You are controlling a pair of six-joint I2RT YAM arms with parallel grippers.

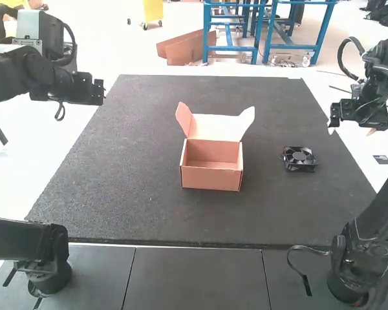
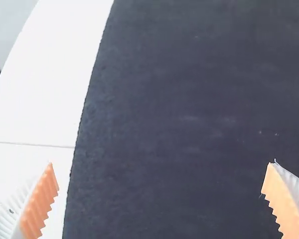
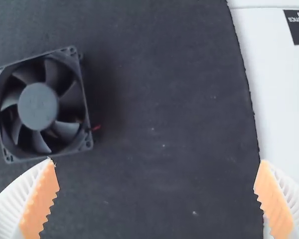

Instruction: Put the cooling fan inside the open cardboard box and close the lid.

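The fan [image 1: 299,158] [image 3: 42,117] lies flat on the black mat [image 1: 116,168], blades up, a thin red wire showing at its side. It sits to the right of the cardboard box [image 1: 211,165], apart from it and nearer the mat's right edge.

The box stands near the middle of the mat. It is open, with its lid raised at the back and a small flap at each end of the lid.

The right jaws hang above the mat just beside the fan, spread wide and holding nothing; one orange pad [image 3: 39,201] shows near the fan's corner.

The left jaws hang over the mat's far left edge, also spread wide and holding nothing, with pads [image 2: 38,204] well apart.

A small black label [image 1: 382,159] lies on the white surface [image 1: 13,174], right of the mat.
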